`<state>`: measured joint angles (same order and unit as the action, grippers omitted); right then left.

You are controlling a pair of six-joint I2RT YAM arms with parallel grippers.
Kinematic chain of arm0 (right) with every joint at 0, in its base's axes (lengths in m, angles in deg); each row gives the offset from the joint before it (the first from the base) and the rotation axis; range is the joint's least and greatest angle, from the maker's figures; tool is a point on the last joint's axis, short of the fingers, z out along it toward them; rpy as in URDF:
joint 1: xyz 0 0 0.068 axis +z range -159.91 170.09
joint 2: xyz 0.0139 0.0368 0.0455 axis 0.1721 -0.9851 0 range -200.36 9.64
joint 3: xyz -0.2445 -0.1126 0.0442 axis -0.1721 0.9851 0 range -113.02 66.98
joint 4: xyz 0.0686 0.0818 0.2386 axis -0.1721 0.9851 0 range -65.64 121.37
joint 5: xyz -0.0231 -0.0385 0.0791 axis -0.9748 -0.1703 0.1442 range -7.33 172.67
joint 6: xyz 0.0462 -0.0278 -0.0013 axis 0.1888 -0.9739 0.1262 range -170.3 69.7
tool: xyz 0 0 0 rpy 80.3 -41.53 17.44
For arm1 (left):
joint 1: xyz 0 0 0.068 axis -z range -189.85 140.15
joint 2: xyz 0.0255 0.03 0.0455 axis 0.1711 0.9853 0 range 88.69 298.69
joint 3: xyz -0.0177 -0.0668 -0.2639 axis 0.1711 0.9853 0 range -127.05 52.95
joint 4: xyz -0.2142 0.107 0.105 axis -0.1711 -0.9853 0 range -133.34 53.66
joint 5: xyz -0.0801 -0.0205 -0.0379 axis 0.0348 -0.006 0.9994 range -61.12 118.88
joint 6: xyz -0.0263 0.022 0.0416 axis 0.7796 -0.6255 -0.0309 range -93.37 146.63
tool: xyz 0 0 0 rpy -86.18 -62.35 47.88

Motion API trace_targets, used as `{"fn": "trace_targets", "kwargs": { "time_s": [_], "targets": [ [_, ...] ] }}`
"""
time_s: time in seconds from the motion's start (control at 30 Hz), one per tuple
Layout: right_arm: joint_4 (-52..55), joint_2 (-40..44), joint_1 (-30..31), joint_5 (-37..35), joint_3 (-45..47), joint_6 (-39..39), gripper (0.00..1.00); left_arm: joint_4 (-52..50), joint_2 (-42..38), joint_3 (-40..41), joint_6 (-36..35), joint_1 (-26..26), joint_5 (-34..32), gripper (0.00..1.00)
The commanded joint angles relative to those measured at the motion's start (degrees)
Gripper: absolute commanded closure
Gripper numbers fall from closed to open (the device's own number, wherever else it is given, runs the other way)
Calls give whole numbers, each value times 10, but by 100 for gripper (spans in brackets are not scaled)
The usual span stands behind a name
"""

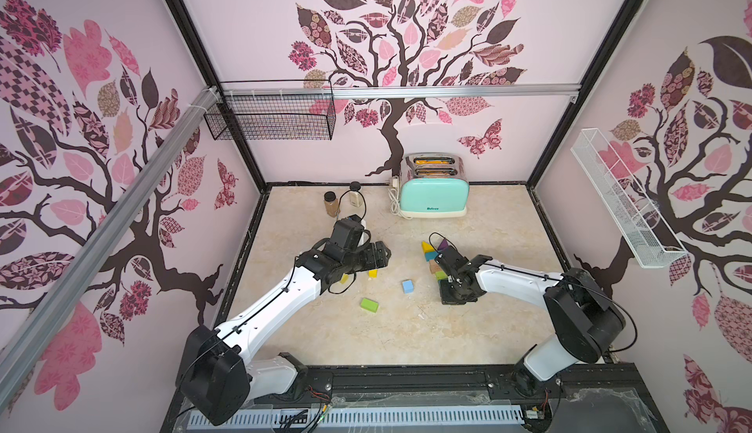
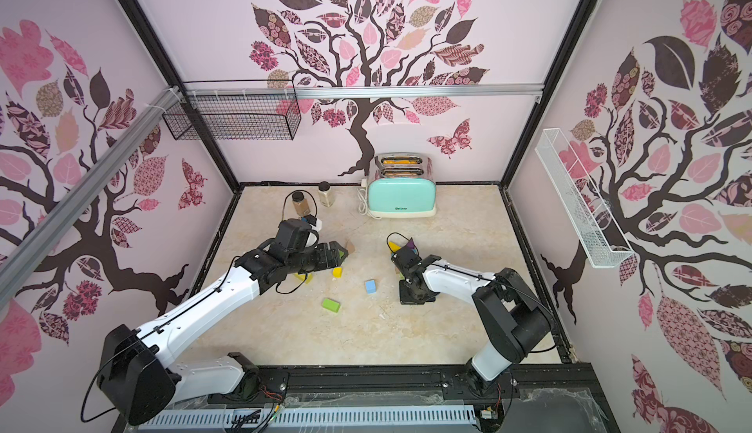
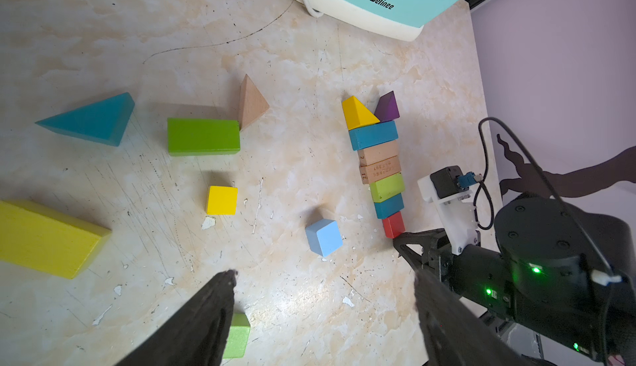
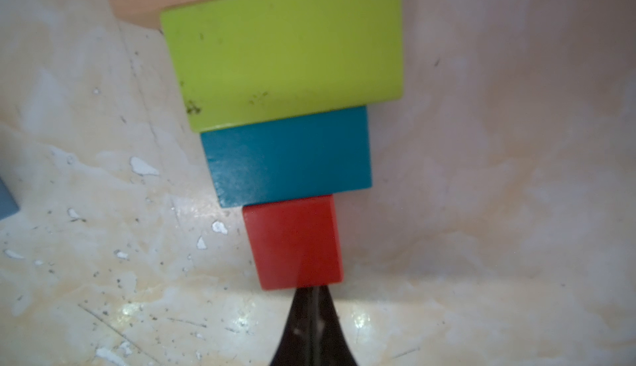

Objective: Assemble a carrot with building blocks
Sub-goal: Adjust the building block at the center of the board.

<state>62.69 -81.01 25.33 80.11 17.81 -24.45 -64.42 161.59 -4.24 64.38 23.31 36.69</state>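
In the left wrist view the building blocks form a flat row on the table: yellow wedge (image 3: 358,113) and purple wedge (image 3: 388,106), teal bar (image 3: 373,135), two tan bars (image 3: 378,162), light green block (image 3: 387,187), teal block (image 3: 389,205), red cube (image 3: 393,225). My right gripper (image 4: 311,292) is shut, its tips touching the red cube's (image 4: 294,240) outer end. My left gripper (image 3: 325,274) hangs open and empty above loose blocks: light blue cube (image 3: 323,237), yellow cube (image 3: 222,200), green bar (image 3: 203,137), tan wedge (image 3: 251,102), teal wedge (image 3: 93,121), yellow bar (image 3: 44,238).
A mint toaster (image 1: 433,195) stands at the back wall, with two spice jars (image 1: 331,203) to its left. A black wire basket (image 1: 272,113) and a white mesh basket (image 1: 622,203) hang on the walls. A light green block (image 1: 369,304) lies nearer the front.
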Motion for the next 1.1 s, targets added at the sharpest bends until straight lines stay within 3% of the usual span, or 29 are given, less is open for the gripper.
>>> {"fn": "trace_targets", "kwargs": {
  "time_s": [0.0,0.23,0.33,0.5,0.73,1.07],
  "targets": [
    [35,21,-3,19,-8,-4,93,12,3,4,-1,2,1,14],
    [112,58,-7,-1,-88,-29,84,14,4,-6,0,2,2,12],
    [115,47,-47,9,-133,-46,83,14,7,-13,-3,2,5,12],
    [114,-23,-106,3,-232,-79,78,12,9,-22,-4,2,13,12],
    [81,-120,-175,44,-283,-71,84,11,9,-24,-3,2,16,12],
    [50,-119,-123,85,-266,-79,89,9,15,-30,-1,2,11,12]
  ]
}}
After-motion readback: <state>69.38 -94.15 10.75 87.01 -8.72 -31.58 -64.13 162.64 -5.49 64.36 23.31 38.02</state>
